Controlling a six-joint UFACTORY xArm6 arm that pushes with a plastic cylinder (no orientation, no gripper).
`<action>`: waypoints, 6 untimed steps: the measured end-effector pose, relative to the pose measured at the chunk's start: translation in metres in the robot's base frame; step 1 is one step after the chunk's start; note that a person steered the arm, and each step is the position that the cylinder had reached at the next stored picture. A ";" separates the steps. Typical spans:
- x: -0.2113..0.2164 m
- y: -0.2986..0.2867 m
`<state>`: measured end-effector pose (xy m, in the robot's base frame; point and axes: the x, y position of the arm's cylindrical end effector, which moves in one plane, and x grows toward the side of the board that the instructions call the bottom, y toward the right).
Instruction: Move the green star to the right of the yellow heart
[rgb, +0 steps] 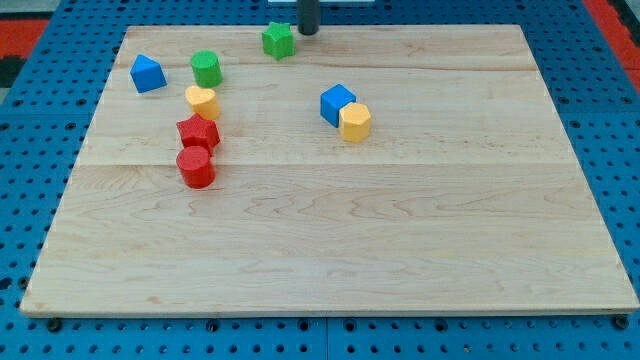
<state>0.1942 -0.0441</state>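
Note:
The green star (279, 40) lies near the top edge of the wooden board, a little left of centre. The yellow heart (201, 101) lies lower and to the left of it, just below the green cylinder (207, 68). My tip (308, 31) comes down from the view's top and stands just right of the green star, close to it or touching it.
A blue block (148, 73) lies at the upper left. A red star (198, 132) and a red cylinder (196, 167) sit below the yellow heart. A blue cube (337, 103) touches a yellow hexagon block (355, 122) near the centre. The wooden board (330, 240) rests on a blue pegboard.

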 end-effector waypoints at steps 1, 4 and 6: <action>-0.001 -0.041; 0.157 -0.004; 0.120 0.013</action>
